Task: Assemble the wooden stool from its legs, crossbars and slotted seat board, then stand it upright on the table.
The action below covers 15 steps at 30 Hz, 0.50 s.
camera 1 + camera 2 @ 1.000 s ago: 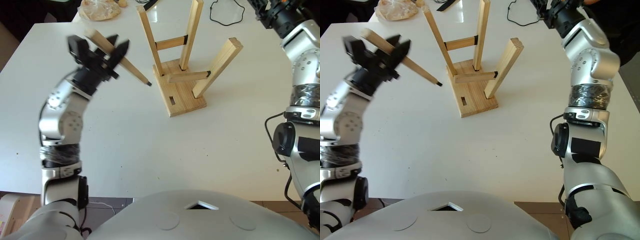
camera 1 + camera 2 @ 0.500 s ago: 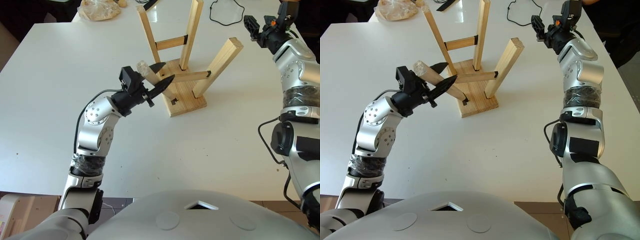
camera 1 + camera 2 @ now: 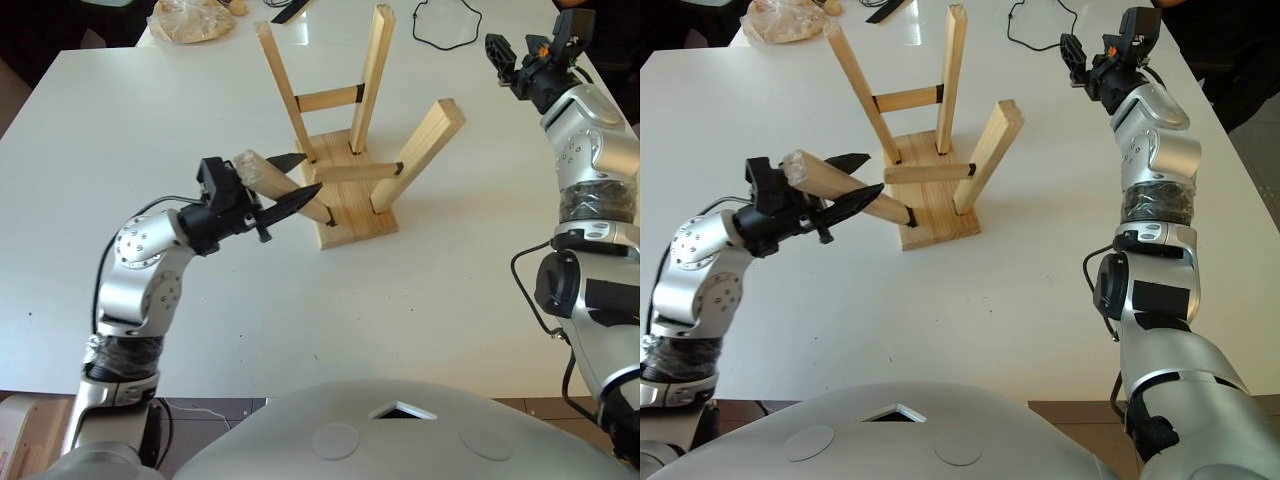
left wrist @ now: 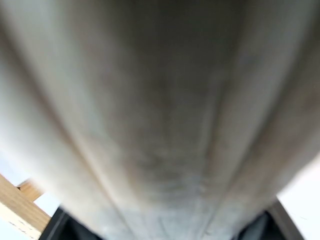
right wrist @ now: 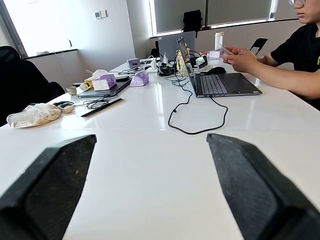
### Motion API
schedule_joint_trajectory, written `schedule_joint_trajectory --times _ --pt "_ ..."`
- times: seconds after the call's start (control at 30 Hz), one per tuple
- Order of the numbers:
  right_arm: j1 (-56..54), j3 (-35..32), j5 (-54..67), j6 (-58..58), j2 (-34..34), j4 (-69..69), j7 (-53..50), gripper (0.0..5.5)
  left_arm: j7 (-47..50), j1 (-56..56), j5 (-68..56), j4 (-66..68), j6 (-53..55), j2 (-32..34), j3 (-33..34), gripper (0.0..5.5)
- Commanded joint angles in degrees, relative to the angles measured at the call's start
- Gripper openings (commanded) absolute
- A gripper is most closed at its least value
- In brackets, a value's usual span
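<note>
Left gripper: fingers clamped across fourth leg, butt end behind fingers, shaft slanting down ahead.
Just past fingertips: leg tip at free corner slot of seat board, which lies underside-up on table.
Judgement: leg too slanted. Tip toward vertical, square end to slot, press straight down, avoid levering board.
Beyond: three seated legs, crossbars.
Far right: right gripper, spread wide, empty, could steady board.
</note>
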Motion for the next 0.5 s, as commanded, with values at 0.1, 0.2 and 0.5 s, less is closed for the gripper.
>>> schedule_joint_trajectory --times 0.1,0.2,0.5 --pt "5.3 -1.2 0.5 2.2 1.9 -5.7 -2.5 4.07 -7.0 1.2 4.7 8.0 4.9 7.7 -2.1 2.04" --pt "5.7 -0.9 0.3 2.5 1.9 -7.0 -2.4 4.07 -8.3 1.0 6.2 9.2 3.9 8.4 -3.1 2.04" --pt "0.7 1.8 6.6 10.6 1.3 -18.6 7.0 4.07 -6.3 0.7 10.4 12.3 -1.9 6.2 -6.0 2.04"
